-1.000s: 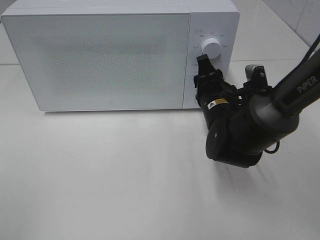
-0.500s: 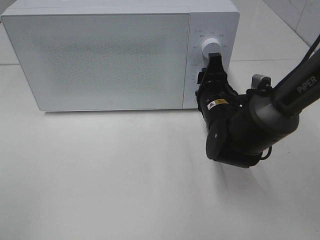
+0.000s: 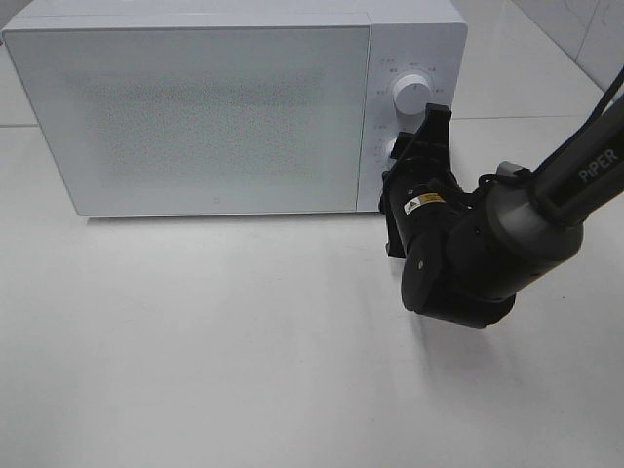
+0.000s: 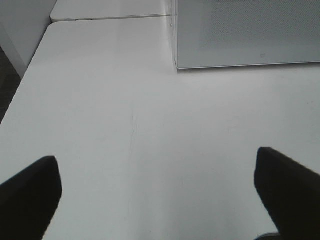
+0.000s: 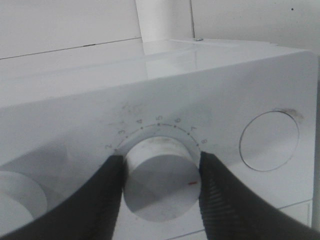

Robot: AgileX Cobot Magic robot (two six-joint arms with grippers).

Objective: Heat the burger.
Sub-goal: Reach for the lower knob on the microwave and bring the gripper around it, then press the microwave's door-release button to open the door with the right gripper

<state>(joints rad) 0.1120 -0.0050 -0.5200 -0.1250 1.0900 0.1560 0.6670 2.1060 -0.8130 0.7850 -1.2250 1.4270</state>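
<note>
The burger is out of view. The white microwave (image 3: pixel 234 107) stands at the back of the table with its frosted door closed. My right gripper (image 3: pixel 409 146) is at its control panel, below the upper dial (image 3: pixel 413 95). In the right wrist view its two black fingers (image 5: pixel 102 195) press against both sides of the lower round timer knob (image 5: pixel 160 180), which is ringed by numerals. My left gripper (image 4: pixel 155 165) does not show in the exterior high view. In the left wrist view it hangs open over bare table, with nothing between its fingers (image 4: pixel 30 195).
The white table (image 3: pixel 195 341) spreads in front of the microwave. The microwave's left front corner (image 4: pixel 176 62) shows in the left wrist view. A round button (image 5: pixel 269 141) sits on the panel beside the gripped knob. The right arm (image 3: pixel 546 195) reaches in from the right.
My right gripper has rolled clockwise around the lower knob, its upper finger swinging from the left to the right. The left gripper and the door have not changed.
</note>
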